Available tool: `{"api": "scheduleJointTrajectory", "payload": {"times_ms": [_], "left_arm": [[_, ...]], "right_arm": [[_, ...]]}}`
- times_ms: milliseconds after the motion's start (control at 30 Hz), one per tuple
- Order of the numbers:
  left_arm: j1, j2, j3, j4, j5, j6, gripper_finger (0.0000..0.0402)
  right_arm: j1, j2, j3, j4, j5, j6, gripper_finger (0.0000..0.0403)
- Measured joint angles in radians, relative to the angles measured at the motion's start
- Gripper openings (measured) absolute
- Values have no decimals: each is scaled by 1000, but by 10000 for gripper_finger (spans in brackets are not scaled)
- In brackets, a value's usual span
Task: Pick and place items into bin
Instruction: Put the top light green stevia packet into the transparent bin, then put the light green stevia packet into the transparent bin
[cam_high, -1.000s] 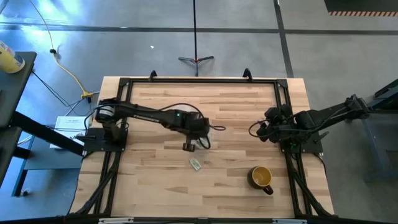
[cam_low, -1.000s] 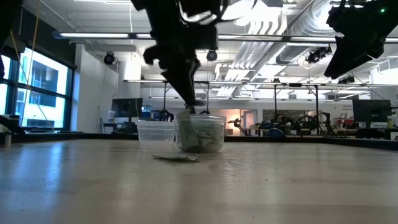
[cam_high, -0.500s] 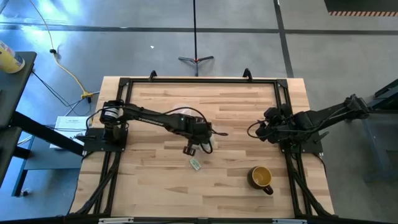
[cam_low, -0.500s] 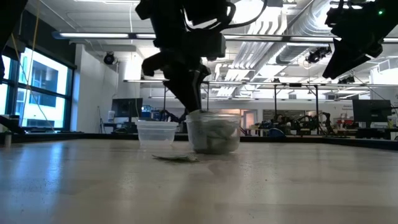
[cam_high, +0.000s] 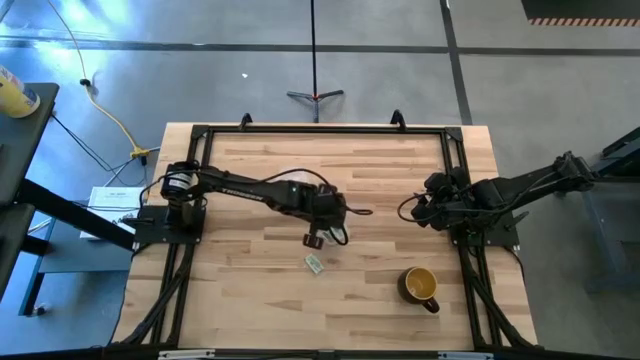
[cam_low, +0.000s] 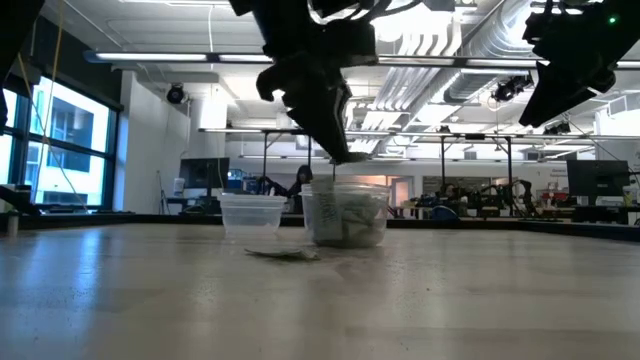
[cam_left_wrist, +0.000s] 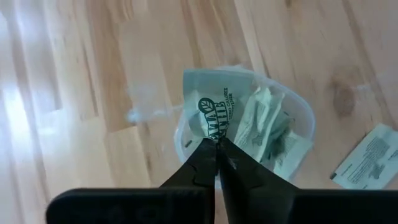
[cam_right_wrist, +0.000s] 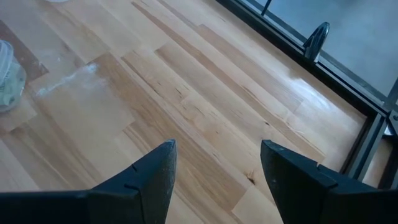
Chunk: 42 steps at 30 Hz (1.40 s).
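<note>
A: Status?
B: Left gripper over the bin mid-table, fingers nearly shut and empty, a green-print wrapper standing in the bin. Drop done.
A: Next?
B: Fetch the packet lying toward the near edge. Right gripper idle, jaws spread, right edge.
</note>
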Motion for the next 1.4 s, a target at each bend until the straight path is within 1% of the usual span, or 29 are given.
{"api": "scheduleJointTrajectory", "payload": {"times_ms": [133,233,467,700,767,933,1100,1200,1333,1400], "left_arm": [[0,0,-25,79,25,-3,37],[0,31,-26,122,25,-3,36],[-16,96,-29,59,46,-2,51],[-30,97,-28,56,74,-3,51],[-35,97,-28,57,68,-4,62],[-42,97,-28,40,18,-7,103],[-42,70,-9,9,-1,-16,141],[-40,68,48,-18,-2,-53,156],[-41,67,146,-112,3,-99,166],[-50,67,187,-189,25,-146,167]], "right_arm": [[0,0,0,0,-6,13,225],[0,0,0,0,-6,22,225],[0,0,0,-3,-31,27,224],[0,0,0,-8,-29,27,225],[0,0,0,-8,-28,26,224],[0,0,0,-9,-26,23,224],[0,0,0,-9,-26,23,225],[0,0,0,-9,-23,21,225],[0,0,0,-9,-22,19,225],[0,0,0,-9,-22,19,225]]}}
